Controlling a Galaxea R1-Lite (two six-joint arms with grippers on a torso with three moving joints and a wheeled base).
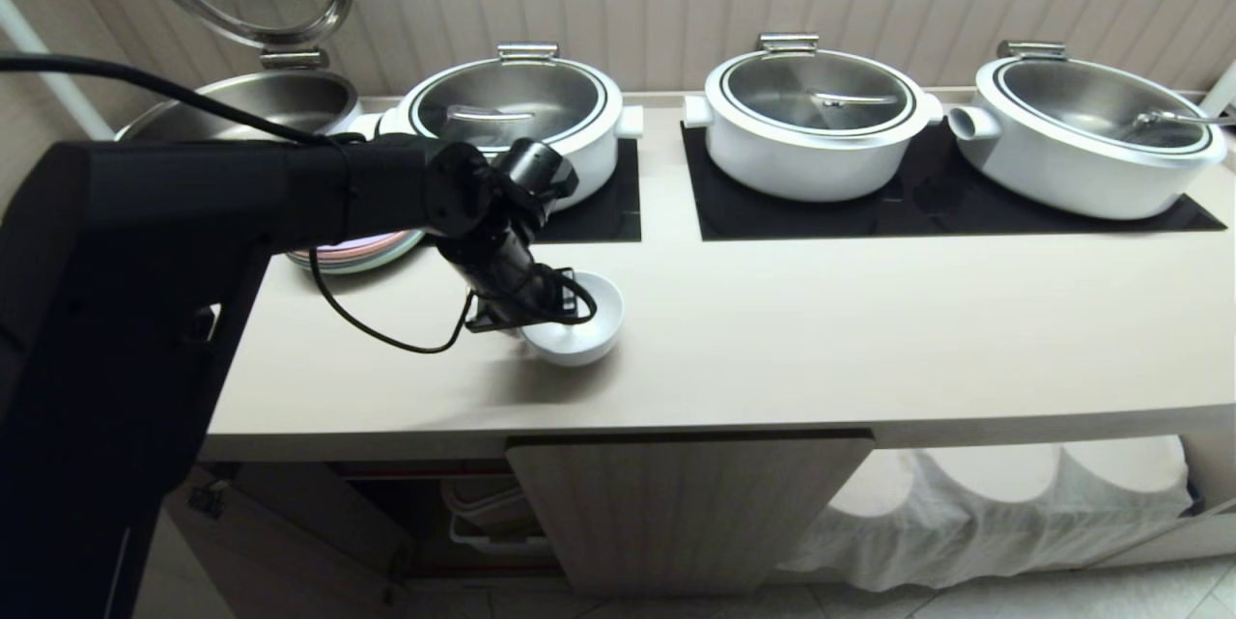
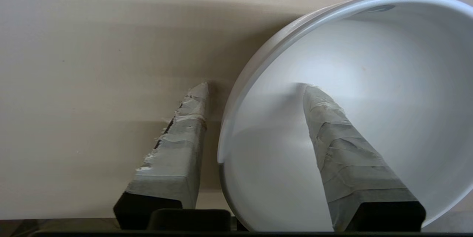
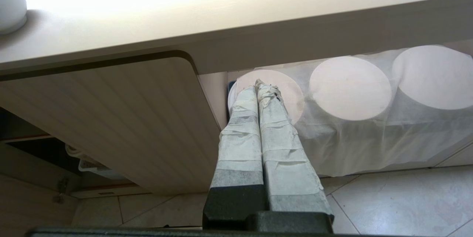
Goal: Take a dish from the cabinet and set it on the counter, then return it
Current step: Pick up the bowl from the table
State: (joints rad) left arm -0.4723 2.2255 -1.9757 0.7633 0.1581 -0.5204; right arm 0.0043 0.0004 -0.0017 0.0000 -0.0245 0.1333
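Item: dish [image 1: 579, 329], one small plain white bowl, deep-sided. We find it upright on the counter [image 1: 869, 329], toward the front edge, just ahead of the black glass panel [image 1: 599, 213] under the second pot [image 1: 512, 112].

Item: left gripper [image 2: 255, 118]. We log it reaching down over the near-left part of the dish's rim [image 2: 236, 92]. Its two taped fingers [image 2: 181, 148] straddle the wall: one stands outside on the counter side, the other inside the bowl. A gap shows between each finger and the wall, so we record the jaws as part-way apart and not clamped on the dish.

Item: right gripper [image 3: 258, 92]. We note it low, in front of the cabinet [image 1: 676, 513], fingers pressed together, holding nothing.

Item: cabinet. We see one fluted door [image 3: 122, 118] closed beneath the counter, and a dark interior with a red-edged shelf open to its left.

Item: stack of pastel plates [image 1: 357, 252], partly hidden behind the left arm.
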